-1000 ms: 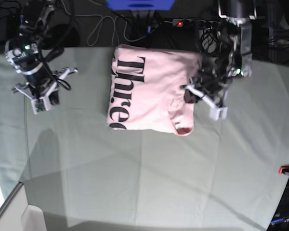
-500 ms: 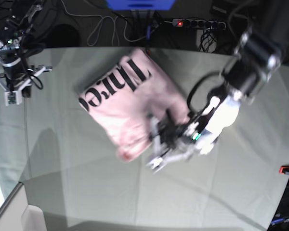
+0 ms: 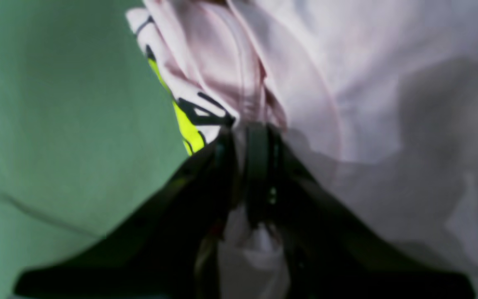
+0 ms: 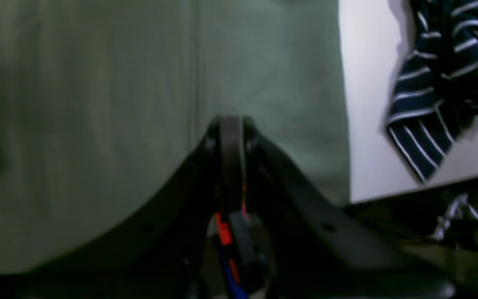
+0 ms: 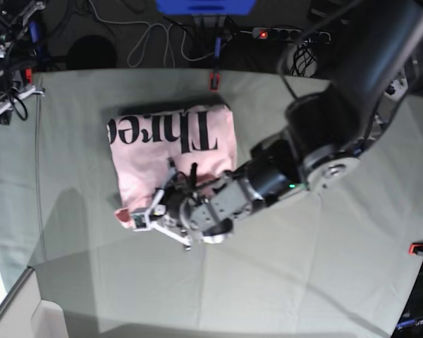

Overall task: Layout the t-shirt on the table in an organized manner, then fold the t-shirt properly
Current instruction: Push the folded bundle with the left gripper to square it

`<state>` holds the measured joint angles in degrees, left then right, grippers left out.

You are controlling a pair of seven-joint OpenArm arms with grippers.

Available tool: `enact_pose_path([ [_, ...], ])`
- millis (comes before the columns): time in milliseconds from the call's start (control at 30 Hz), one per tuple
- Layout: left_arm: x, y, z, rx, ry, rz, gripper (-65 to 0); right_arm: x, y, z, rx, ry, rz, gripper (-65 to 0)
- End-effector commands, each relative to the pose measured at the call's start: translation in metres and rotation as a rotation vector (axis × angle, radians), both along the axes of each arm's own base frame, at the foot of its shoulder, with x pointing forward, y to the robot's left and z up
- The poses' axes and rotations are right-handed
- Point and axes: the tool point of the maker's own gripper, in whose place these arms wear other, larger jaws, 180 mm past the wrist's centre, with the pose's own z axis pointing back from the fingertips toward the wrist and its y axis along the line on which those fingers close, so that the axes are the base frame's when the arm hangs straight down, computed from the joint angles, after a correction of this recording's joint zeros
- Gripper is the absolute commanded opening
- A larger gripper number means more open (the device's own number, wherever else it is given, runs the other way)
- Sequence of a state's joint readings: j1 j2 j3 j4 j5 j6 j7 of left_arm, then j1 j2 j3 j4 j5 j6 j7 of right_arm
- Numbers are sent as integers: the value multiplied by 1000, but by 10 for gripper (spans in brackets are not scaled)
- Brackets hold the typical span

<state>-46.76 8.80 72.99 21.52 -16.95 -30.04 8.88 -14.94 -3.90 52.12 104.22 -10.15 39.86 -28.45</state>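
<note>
The pale pink t-shirt (image 5: 173, 148) lies folded on the grey-green table (image 5: 303, 282), its black lettering along the far edge. My left gripper (image 5: 146, 218) reaches across to the shirt's near-left corner. In the left wrist view it (image 3: 247, 128) is shut on a bunched fold of the pink fabric (image 3: 347, 62), beside a yellow-and-black print. My right gripper (image 5: 3, 105) hangs at the table's far-left edge. In the right wrist view it (image 4: 230, 122) is shut with nothing in it, above bare table cloth (image 4: 98, 104).
A red-orange clamp (image 5: 213, 79) sits at the back edge, another (image 5: 419, 248) at the right edge. A power strip and cables (image 5: 289, 33) lie behind. A white bin (image 5: 28, 317) stands near left. A navy striped cloth (image 4: 442, 83) lies on a white surface.
The left arm has swung across and dragged the shirt, turning it so the lettering now runs along the far edge. The right arm has pulled back to the far-left corner.
</note>
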Motion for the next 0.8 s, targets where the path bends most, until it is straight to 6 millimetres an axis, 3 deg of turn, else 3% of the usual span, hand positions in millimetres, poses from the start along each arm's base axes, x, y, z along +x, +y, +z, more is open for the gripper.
enact_pose_path([
  [0,17,-2,16,-15,-46,-4,-650,3,-7,12,-25,-37,0,-650],
  [233,33,1,28,23,-115,-38,-650,-3,-11,12,-29,-34,-21,-650],
  [467,34,-20,50,-23,-157,-90,-650,-8,-11,10,-24,-24,-29,-650],
  [767,48,-23,68,-27,-199,-96,-649,-13,-6,6,-14,-15,-35,-650],
])
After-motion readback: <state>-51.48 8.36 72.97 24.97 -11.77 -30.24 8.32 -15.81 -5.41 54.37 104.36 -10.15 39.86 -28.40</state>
